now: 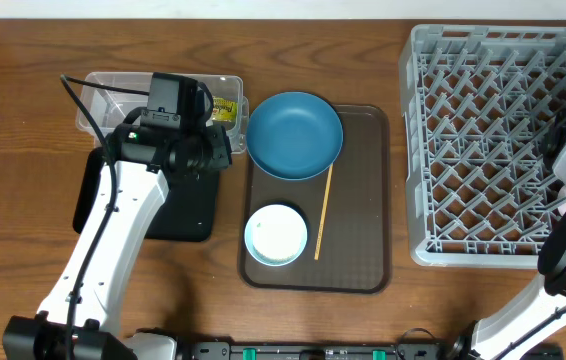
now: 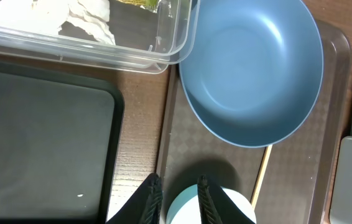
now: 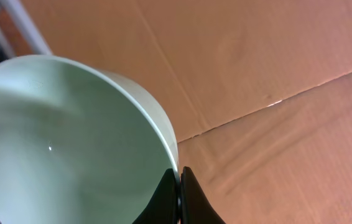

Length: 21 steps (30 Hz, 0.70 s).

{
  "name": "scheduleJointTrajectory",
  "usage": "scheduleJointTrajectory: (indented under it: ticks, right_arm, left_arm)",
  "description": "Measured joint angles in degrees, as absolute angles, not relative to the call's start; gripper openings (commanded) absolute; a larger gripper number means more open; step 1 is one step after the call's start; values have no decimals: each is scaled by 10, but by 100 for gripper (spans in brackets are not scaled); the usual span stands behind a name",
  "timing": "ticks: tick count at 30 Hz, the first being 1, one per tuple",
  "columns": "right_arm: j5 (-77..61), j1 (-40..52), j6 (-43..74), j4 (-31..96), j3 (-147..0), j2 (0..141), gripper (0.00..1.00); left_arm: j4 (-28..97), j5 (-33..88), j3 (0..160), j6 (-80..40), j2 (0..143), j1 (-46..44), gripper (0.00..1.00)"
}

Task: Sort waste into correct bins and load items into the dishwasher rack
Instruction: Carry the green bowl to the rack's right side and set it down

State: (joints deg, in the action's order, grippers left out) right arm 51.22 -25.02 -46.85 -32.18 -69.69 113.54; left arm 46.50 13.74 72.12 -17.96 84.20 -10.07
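Held mint bowl (image 3: 70, 143): pale, seen from the right wrist, its rim running down into the right claw (image 3: 178, 177). The claw's dark fingers (image 3: 165, 202) are pressed together on the thin wall at the rim. Behind it is plain brown board with a crease. Bowl and claw tips cannot be made out from overhead; the right arm stands at the rack's far right edge.

Dishwasher rack (image 1: 503, 140): grey lattice crate on the right of the desk (image 1: 23, 60). Nothing can be made out among the pegs that show.

Brown tray (image 1: 363, 200): left of the rack. It carries the blue bowl (image 1: 295, 135) at its top end, upright, overhanging the tray's upper left edge. The second mint bowl (image 1: 276, 235) sits lower left, and the yellow stick (image 1: 322, 212) lies lengthwise just beside both.

Clear tub (image 1: 98, 95): top left, just beside the blue bowl. It holds the yellow-green wrapper (image 1: 225, 108) and the white tissue (image 2: 83, 15).

Black tray (image 1: 188, 210): directly below the tub, partly under the left arm.

Left claw (image 2: 179, 180): above the gap between black tray and brown tray. Fingers narrowly parted, nothing seen between them.
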Motion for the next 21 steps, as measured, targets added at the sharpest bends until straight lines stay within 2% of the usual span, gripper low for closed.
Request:
scheduleJointTrajectory:
  ticks: [10, 17, 21]
  right_arm:
    - [524, -248, -444, -288, -698, 1137, 1]
    - [538, -217, -362, -155, -705, 1136, 1]
    - [559, -206, -329, -128, -704, 1136, 2]
  left_arm:
    - [465, 137, 721, -180, 842, -101, 24]
    - [465, 137, 721, -180, 842, -101, 24]
    - [465, 137, 721, -180, 842, -101, 24]
